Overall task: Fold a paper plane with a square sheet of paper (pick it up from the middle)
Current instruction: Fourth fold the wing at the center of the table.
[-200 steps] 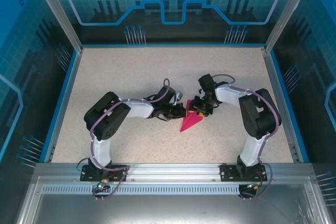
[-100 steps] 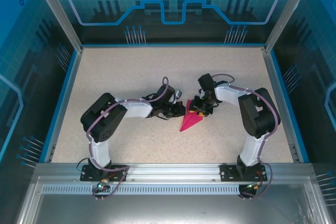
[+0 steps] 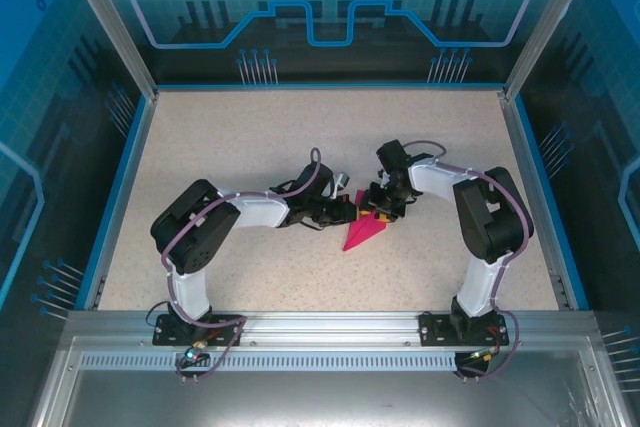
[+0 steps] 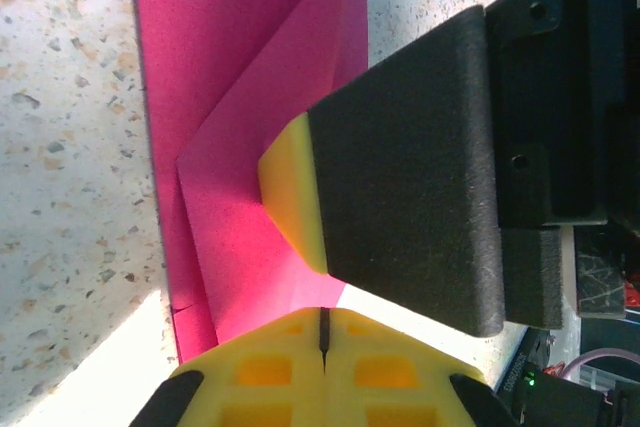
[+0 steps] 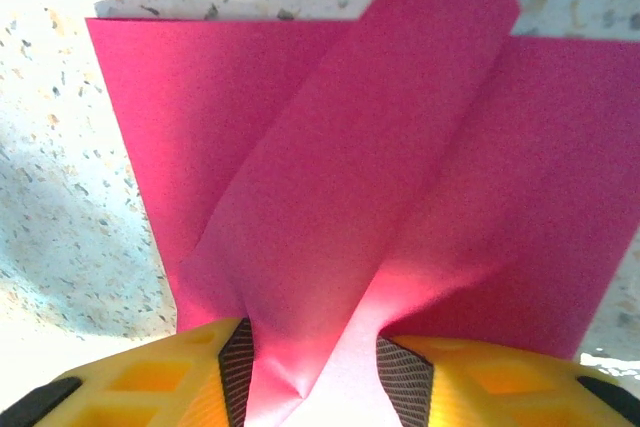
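The magenta sheet of paper (image 3: 362, 234) lies mid-table, folded into a narrow pointed dart with its tip toward the near left. My left gripper (image 3: 349, 212) is at the paper's wide far end. Its yellow fingertips (image 4: 322, 332) are shut together just over the paper (image 4: 230, 147), with nothing between them. My right gripper (image 3: 381, 209) comes in from the right. A raised flap of the paper (image 5: 350, 147) runs up between its pads, and the right gripper (image 5: 312, 367) is still part open around that flap. One right finger (image 4: 400, 177) with a yellow tip rests on the paper, close to the left fingertips.
The speckled table (image 3: 250, 147) is bounded by blue-edged walls (image 3: 120, 187) on three sides. An aluminium rail (image 3: 320, 322) carrying both arm bases runs along the near edge. The two grippers stand very close together over the paper.
The left arm's elbow has drifted left and its gripper has edged right, closer to the paper's wide end. The right arm and the paper have hardly moved.
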`<move>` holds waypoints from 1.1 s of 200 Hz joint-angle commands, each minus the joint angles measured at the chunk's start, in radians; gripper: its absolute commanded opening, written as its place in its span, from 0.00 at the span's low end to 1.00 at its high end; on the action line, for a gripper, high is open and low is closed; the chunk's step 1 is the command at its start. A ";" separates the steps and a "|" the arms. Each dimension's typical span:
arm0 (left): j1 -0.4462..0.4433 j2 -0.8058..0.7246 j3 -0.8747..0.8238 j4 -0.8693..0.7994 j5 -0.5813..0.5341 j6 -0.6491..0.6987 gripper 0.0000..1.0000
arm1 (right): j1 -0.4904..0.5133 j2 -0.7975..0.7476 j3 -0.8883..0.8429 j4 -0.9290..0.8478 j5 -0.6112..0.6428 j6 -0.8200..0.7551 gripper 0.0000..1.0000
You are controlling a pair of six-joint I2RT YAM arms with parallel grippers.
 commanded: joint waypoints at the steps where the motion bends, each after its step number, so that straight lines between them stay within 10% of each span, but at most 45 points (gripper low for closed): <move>1: -0.006 0.020 0.006 0.016 0.039 -0.003 0.00 | 0.031 0.180 -0.089 0.036 0.153 -0.006 0.48; 220: -0.008 0.083 0.033 -0.082 -0.020 0.035 0.00 | 0.041 0.204 -0.071 0.026 0.156 -0.018 0.50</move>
